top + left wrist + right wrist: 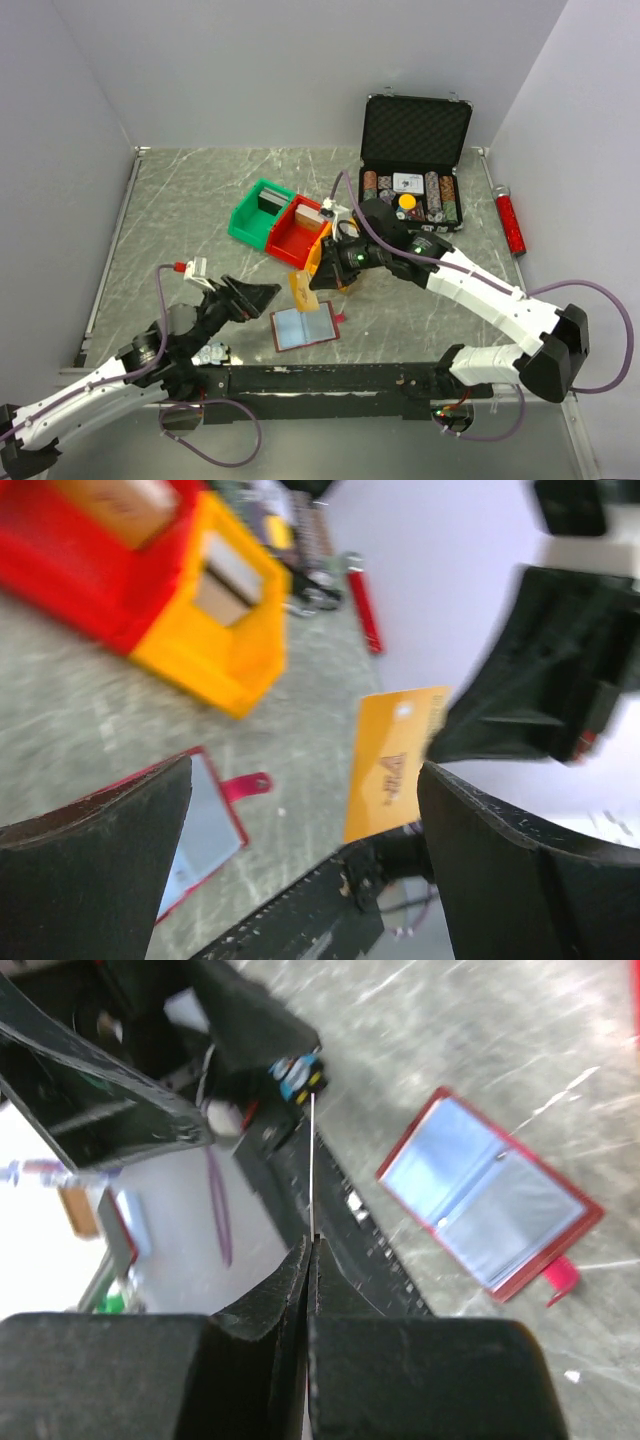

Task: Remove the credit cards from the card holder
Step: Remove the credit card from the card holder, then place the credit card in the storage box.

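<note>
The card holder (302, 327) lies open flat on the table, red rim and strap tab to the right, with pale blue-grey plastic sleeves (290, 327) showing in its two halves. It also shows in the left wrist view (205, 830) and the right wrist view (490, 1195). My right gripper (318, 275) is shut on an orange-yellow card (300, 285), held upright above the table just behind the holder. That card is face-on in the left wrist view (395, 765) and a thin edge in the right wrist view (311, 1160). My left gripper (262, 297) is open and empty, left of the holder.
A green bin (258, 212), a red bin (295, 232) and an orange bin (225, 630) with card decks stand behind the holder. A black chip case (412, 165) stands open at the back right. A red tool (510, 222) lies by the right wall. A black rail (330, 380) runs along the near edge.
</note>
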Controlling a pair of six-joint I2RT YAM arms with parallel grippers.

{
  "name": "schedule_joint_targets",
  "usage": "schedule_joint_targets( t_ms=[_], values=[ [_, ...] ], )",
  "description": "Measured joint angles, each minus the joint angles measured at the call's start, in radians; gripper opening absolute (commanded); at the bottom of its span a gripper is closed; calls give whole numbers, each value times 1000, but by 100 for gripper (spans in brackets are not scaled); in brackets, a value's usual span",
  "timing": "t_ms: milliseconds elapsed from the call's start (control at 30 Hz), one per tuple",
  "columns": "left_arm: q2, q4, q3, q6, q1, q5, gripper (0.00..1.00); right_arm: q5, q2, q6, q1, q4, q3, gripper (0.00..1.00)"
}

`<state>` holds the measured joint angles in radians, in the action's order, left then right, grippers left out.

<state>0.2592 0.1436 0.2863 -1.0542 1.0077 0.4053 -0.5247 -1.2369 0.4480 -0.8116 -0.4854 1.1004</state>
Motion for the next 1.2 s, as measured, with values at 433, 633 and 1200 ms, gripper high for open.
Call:
schedule_joint_targets(
  t_ms=[433, 633, 1200],
  values=[
    [8, -315, 0, 220, 0, -404, 87, -325, 53, -39, 10, -70, 20, 0],
    [125, -418, 0, 236, 0, -542, 53, -412, 64, -5, 13, -7, 14, 0],
    [136, -552, -21, 220, -21, -640, 5, -452, 68, 23, 13, 31, 3, 0]
  ],
)
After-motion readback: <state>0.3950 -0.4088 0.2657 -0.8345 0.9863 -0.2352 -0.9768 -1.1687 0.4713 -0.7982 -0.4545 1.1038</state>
